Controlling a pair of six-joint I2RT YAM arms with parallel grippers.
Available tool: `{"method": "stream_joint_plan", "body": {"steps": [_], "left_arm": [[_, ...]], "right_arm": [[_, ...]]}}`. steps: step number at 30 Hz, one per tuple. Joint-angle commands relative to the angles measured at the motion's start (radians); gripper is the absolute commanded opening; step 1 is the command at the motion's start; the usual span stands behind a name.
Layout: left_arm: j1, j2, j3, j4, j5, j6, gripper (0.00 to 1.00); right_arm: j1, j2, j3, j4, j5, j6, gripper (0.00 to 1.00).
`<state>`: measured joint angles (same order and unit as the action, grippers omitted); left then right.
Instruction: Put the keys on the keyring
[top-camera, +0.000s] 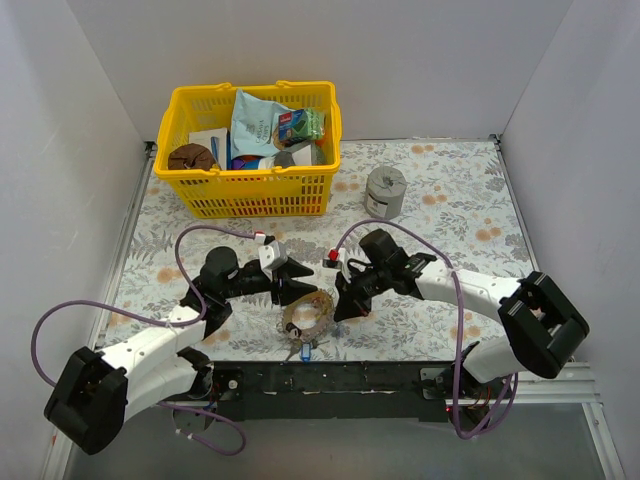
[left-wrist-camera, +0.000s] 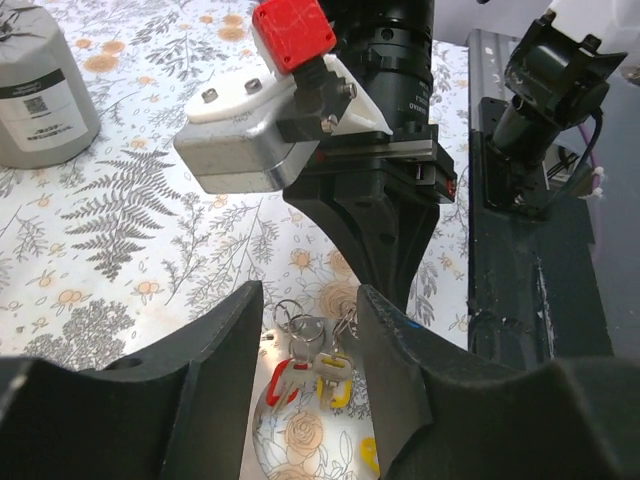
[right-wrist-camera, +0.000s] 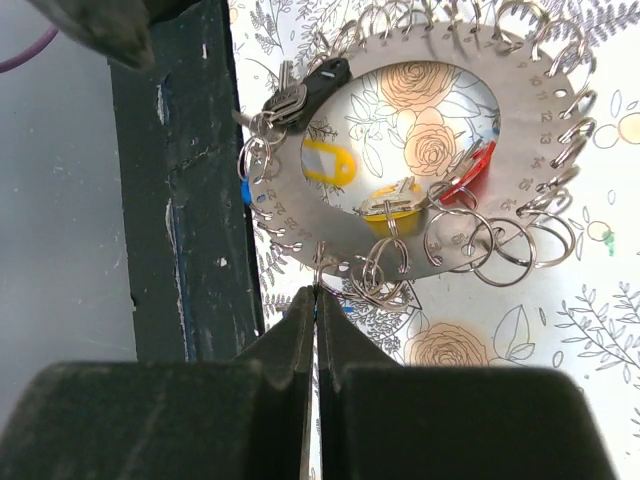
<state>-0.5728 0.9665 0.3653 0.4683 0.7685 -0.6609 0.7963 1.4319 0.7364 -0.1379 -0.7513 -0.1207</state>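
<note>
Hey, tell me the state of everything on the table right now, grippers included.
keyring, held by the right gripper, small split rings around its rim.
keys, several already hooked on, lying across the hole.
left gripper, open, close to the keys.
right gripper, shut, tips at the keyring's rim.
basket, upright, filled with packets.
grey cylinder, upright.

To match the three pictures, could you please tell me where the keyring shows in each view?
Top view: keyring just below centre.
Left wrist: keyring bottom centre.
Right wrist: keyring upper centre.
Shared landmark: the black rail beside it.
</note>
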Motion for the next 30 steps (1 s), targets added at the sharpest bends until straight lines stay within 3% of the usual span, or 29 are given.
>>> {"method": "stream_joint_plan", "body": {"steps": [1, 11, 15, 30], "left_arm": [[-0.007, 0.021, -0.011, 0.092, 0.078, -0.02, 0.41], [-0.059, 0.15, -0.009, 0.127, 0.17, 0.004, 0.4], [-0.078, 0.218, -0.009, 0.153, 0.213, 0.018, 0.34], [-0.133, 0.273, 0.04, 0.066, 0.239, 0.098, 0.26]], "right_arm": [[0.0, -0.062, 0.038, -0.026, 0.021, -0.039, 0.01], [0.0, -0.08, 0.084, -0.065, 0.018, -0.094, 0.01], [0.0, -0.1, 0.083, -0.063, 0.001, -0.119, 0.01], [0.003, -0.134, 0.086, -0.088, -0.026, -0.174, 0.01]]}}
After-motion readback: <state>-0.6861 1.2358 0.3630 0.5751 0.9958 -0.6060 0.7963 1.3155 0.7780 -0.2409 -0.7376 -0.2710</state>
